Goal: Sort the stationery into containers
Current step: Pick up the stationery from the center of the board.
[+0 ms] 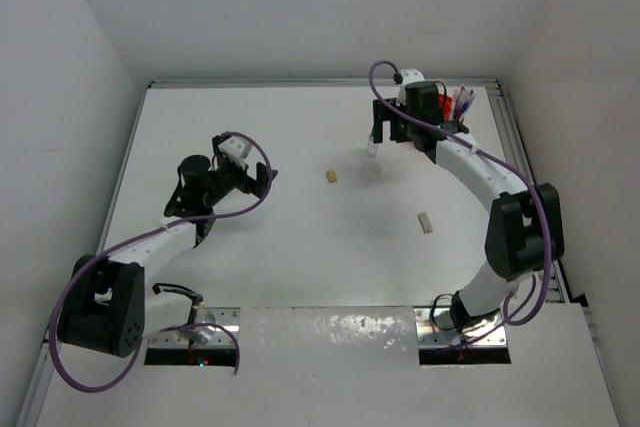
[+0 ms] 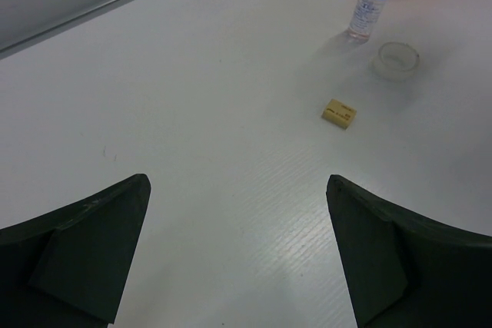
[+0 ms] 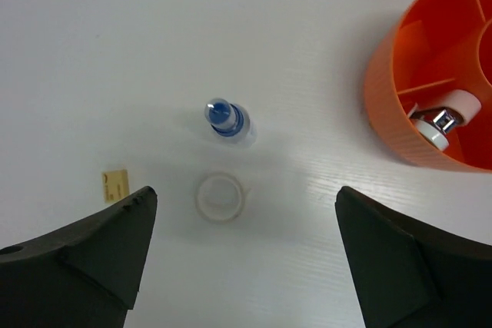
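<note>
A small clear bottle with a blue cap [image 3: 228, 120] stands upright on the white table, and a clear tape ring [image 3: 221, 196] lies flat just below it. My right gripper [image 3: 246, 190] hangs open above them, with nothing held. A tan eraser [image 3: 115, 185] lies to the left. The orange tub [image 3: 400, 90] stands at the right, with a white item with a metal part [image 3: 438, 120] in one compartment. My left gripper [image 2: 237, 182] is open over bare table, far from the tan eraser [image 2: 339, 113]. A second eraser [image 1: 425, 222] lies nearer the right arm.
Pens [image 1: 462, 99] stand up out of the orange tub [image 1: 447, 109] at the back right, partly hidden behind the right arm. White walls close in the table [image 1: 300, 277] on the left, back and right. A metal rail runs along the right edge.
</note>
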Tool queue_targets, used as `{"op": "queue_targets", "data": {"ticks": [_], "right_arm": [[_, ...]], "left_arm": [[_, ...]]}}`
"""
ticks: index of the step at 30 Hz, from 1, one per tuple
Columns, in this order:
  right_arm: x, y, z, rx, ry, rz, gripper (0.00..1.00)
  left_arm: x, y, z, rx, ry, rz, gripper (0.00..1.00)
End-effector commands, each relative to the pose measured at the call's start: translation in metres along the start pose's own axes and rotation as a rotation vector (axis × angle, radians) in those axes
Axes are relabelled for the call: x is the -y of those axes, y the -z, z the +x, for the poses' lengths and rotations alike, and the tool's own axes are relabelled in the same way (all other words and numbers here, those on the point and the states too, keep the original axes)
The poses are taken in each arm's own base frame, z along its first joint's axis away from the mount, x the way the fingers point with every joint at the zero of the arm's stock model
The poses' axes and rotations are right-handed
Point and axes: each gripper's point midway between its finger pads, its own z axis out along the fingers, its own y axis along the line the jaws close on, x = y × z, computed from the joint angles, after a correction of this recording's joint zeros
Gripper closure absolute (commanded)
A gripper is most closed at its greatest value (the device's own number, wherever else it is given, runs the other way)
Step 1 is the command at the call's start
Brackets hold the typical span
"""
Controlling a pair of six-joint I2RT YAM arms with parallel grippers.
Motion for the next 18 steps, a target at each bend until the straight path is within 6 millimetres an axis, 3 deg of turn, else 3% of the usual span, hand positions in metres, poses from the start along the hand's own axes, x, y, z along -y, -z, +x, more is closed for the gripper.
{"op": "queue_targets", "data": {"ticks": [1, 2, 5, 11, 13, 15, 16, 18], "right_arm": [[-0.004, -0.011, -0.019, 0.027, -0.004, 0.010, 0.06], [-0.009, -0.022, -0.019, 0.012, 0.002, 0.004, 0.14], [-0.022, -0.041, -0.013, -0.043, 0.055, -0.016, 0.22], [-0.033, -0.059, -0.003, -0.023, 0.106, 0.015, 0.11], [-0.032, -0.065, -0.008, -0.014, 0.096, 0.036, 0.11], [-0.029, -0.077, -0.002, -0.040, 0.092, 0.060, 0.15], [-0.027, -0.079, -0.010, -0.026, 0.090, 0.089, 0.17], [-0.023, -0.088, -0.002, -0.051, 0.093, 0.115, 0.21]], "left_arm": [[0.003, 0.002, -0.014, 0.057, -0.009, -0.006, 0.04], [0.002, 0.002, -0.014, 0.057, -0.009, -0.008, 0.04], [0.002, 0.002, -0.014, 0.061, -0.011, -0.010, 0.04], [-0.003, 0.005, -0.009, 0.054, -0.014, -0.044, 0.04], [-0.003, 0.005, -0.007, 0.049, -0.011, -0.049, 0.04], [-0.002, 0.005, -0.008, 0.053, -0.008, -0.044, 0.04], [-0.002, 0.004, -0.007, 0.051, -0.007, -0.044, 0.04], [-0.004, 0.005, -0.008, 0.057, -0.009, -0.049, 0.04]]}}
